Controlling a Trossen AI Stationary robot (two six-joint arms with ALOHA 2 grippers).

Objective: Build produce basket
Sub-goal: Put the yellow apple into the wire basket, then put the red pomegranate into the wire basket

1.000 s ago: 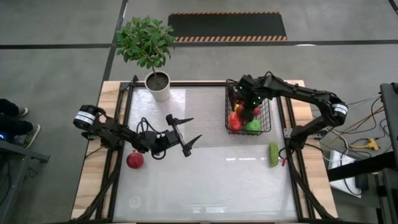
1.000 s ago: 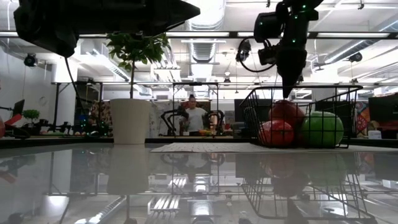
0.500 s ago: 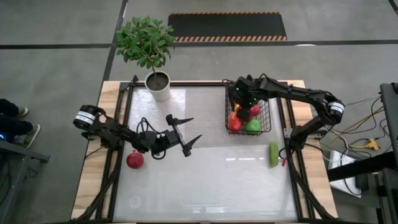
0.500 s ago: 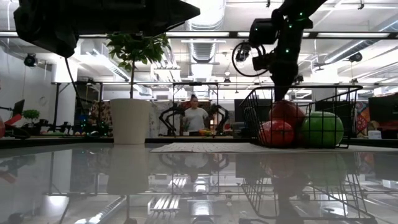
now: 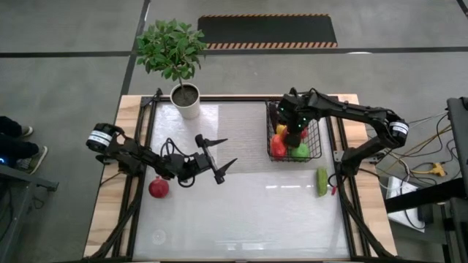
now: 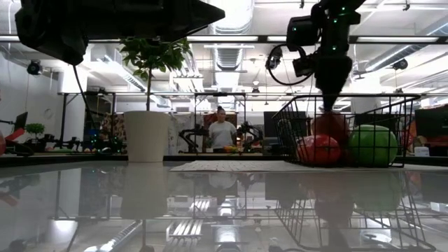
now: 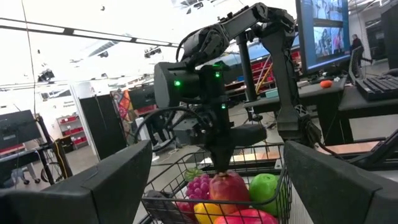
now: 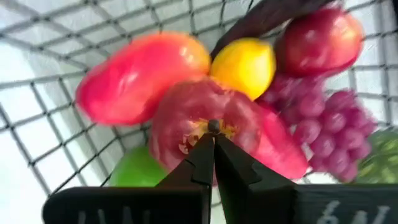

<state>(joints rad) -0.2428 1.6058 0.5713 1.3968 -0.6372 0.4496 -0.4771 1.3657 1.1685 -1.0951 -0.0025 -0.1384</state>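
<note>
Right hand point(image 8: 212, 144), fingers pressed together, tips on a red pomegranate point(image 8: 205, 121) in the basket point(image 5: 313, 140).

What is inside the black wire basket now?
The basket holds red produce, a yellow lemon, purple grapes and a green apple. Anything beneath them is hidden.

black wire basket point(image 5: 313, 139) upright, produce point(image 5: 287, 142) piled inside.
</note>
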